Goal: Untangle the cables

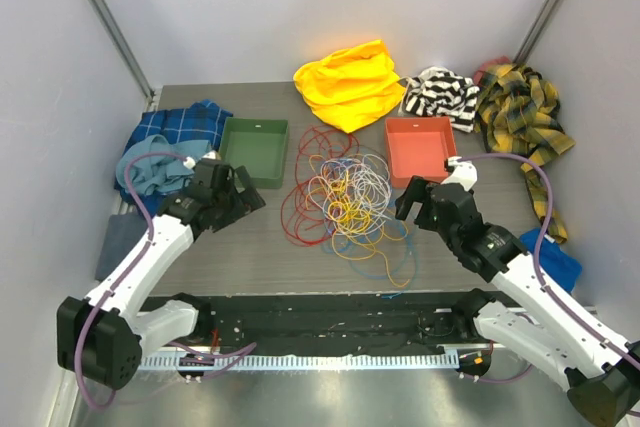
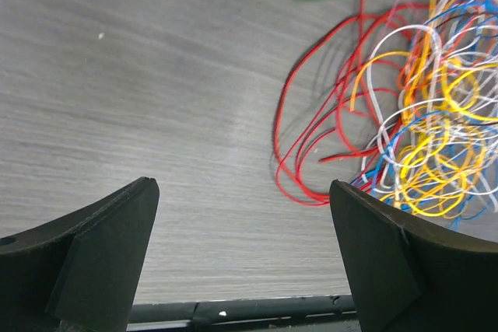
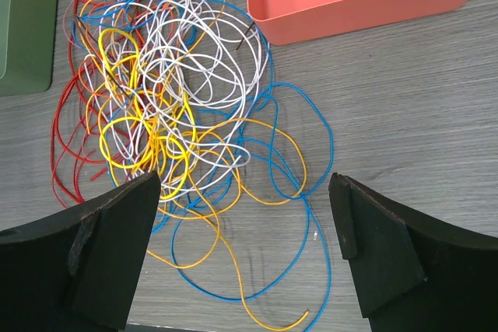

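Note:
The cables (image 1: pixel 345 197) lie as one tangled heap of thin red, yellow, white, orange and blue loops at the middle of the table. My left gripper (image 1: pixel 245 192) hovers open just left of the heap, with bare tabletop between its fingers; red loops of the cables (image 2: pixel 311 138) run to its right. Over the heap's right side my right gripper (image 1: pixel 412 202) hangs open, and blue and orange loops of the cables (image 3: pixel 257 161) lie below its gap. Neither gripper holds anything.
A green tray (image 1: pixel 255 150) stands left of the heap and an orange-red tray (image 1: pixel 420 147) right of it. Cloths lie along the back and sides: blue plaid (image 1: pixel 180 132), yellow (image 1: pixel 350 82), striped (image 1: pixel 440 95), yellow-black plaid (image 1: pixel 520 112).

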